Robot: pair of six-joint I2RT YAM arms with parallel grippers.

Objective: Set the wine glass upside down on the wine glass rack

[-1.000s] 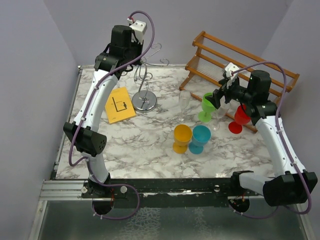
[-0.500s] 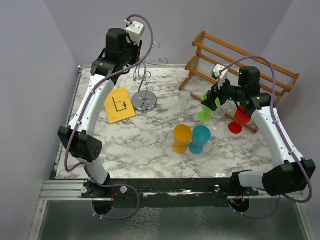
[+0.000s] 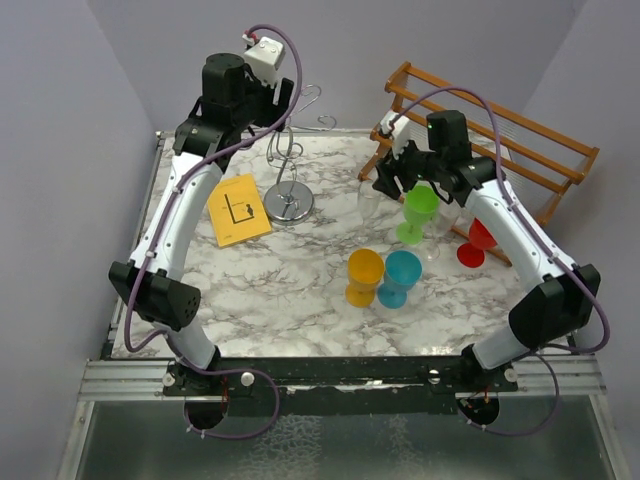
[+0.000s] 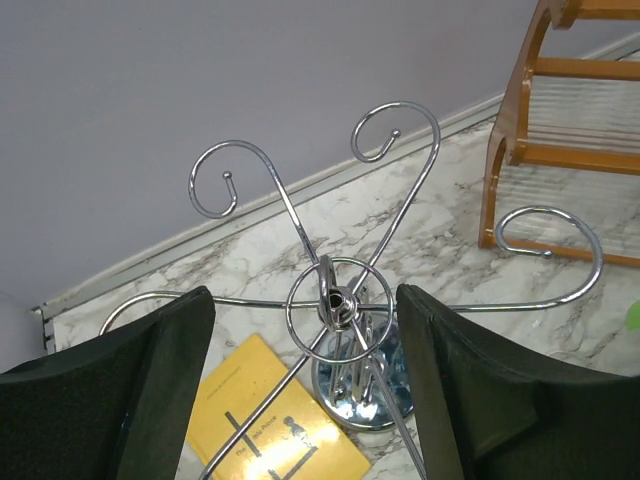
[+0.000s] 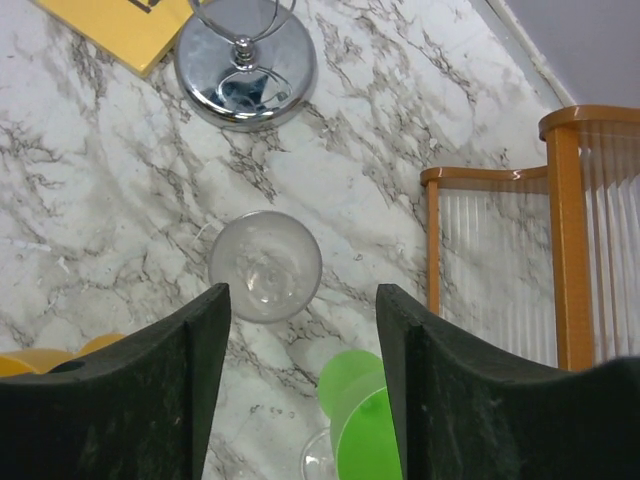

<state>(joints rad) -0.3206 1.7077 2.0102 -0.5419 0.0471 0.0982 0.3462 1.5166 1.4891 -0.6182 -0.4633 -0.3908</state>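
A white marble-patterned table top [image 3: 300, 290] fills the workspace, closed in by plain lavender-grey walls. Toward its far left stands the chrome wine glass rack [image 3: 289, 201], with a round mirror-bright base, a thin pole and curled wire arms spreading from the top.

The left gripper [image 4: 305, 300] hangs directly above the rack's top ring. Its two dark fingers [image 4: 160, 390] are spread wide, one on either side of the ring, and nothing is between them. None of the rack's arms carries a glass.

The clear wine glass [image 5: 265, 266] stands on the marble to the right of the rack's base, well apart from it. The right gripper [image 5: 300, 300] is poised over the glass with its jaws apart, wider than the bowl. Whether the left fingertip [image 5: 215, 300] touches the rim cannot be told, and the glass is not clamped.

A yellow card [image 3: 238, 210] lies just left of the rack's base. Farther right of the rack than the clear glass are a green glass [image 3: 418, 213] and a red glass [image 3: 478, 243]. A yellow cup [image 3: 364, 276] and a blue cup [image 3: 401, 277] sit right of the rack and nearer the arm bases. A brown wooden slatted rack [image 3: 500, 125] stands against the far right side.
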